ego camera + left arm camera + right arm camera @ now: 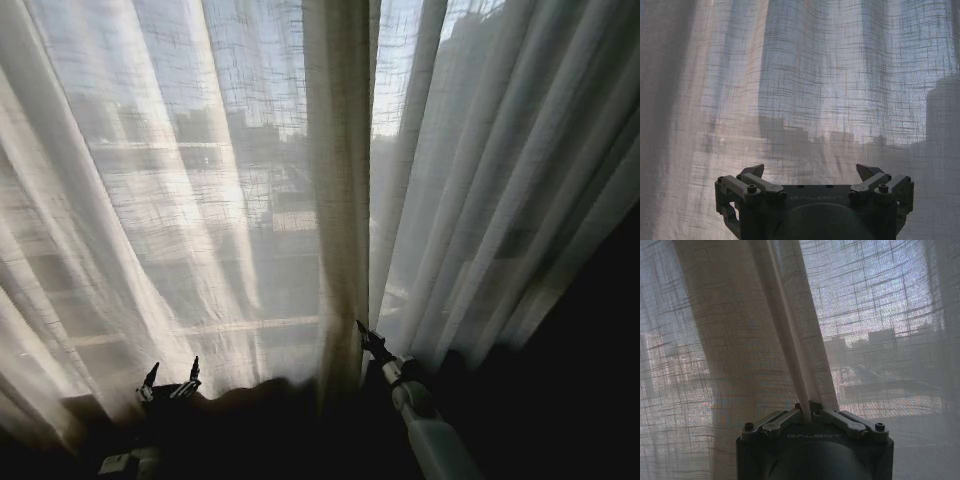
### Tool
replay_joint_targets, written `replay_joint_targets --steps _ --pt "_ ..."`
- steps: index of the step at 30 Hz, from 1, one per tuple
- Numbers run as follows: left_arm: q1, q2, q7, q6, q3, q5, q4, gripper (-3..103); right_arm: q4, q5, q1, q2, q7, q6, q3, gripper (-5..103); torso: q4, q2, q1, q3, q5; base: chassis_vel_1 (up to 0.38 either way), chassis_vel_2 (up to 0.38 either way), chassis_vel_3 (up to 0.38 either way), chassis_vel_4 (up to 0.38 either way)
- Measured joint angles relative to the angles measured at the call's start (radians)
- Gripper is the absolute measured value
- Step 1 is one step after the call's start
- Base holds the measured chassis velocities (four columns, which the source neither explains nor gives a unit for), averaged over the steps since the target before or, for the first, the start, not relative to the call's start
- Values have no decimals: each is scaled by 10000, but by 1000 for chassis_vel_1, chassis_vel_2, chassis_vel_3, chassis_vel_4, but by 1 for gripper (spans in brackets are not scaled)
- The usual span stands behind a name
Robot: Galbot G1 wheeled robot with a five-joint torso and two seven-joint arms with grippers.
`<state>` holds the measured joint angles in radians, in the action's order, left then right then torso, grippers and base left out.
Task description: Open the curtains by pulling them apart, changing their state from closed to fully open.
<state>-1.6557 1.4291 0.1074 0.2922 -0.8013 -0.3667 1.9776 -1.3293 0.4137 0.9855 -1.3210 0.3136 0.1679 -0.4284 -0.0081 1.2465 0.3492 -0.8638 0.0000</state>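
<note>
The sheer cream curtains hang closed across the window as a left panel point(190, 200) and a right panel point(500, 200), meeting at a narrow bright slit near the middle. My right gripper point(362, 335) is at that meeting edge. In the right wrist view it point(807, 409) is shut on a thick vertical fold of curtain point(790, 340). My left gripper point(170, 378) sits low in front of the left panel, open. In the left wrist view its fingers point(752, 171) stand wide apart with only the fabric point(810, 90) behind them, not pinched.
Dim building outlines point(250, 150) show through the fabric. The floor and lower right corner point(590, 400) are dark. The curtain hem bunches low at the left point(40, 420).
</note>
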Motion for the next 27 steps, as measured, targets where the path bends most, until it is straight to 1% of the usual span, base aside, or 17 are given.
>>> replay_joint_targets --steps 16,27 --pt "0 0 0 0 0 0 0 100 -14 224 -16 220 28 0 -42 0 0 0 0 0 0 -381 -318 400 314" --pt "0 0 0 0 0 0 0 100 -37 290 34 245 43 20 -137 0 -1 0 -1 0 -1 -403 -316 394 320"
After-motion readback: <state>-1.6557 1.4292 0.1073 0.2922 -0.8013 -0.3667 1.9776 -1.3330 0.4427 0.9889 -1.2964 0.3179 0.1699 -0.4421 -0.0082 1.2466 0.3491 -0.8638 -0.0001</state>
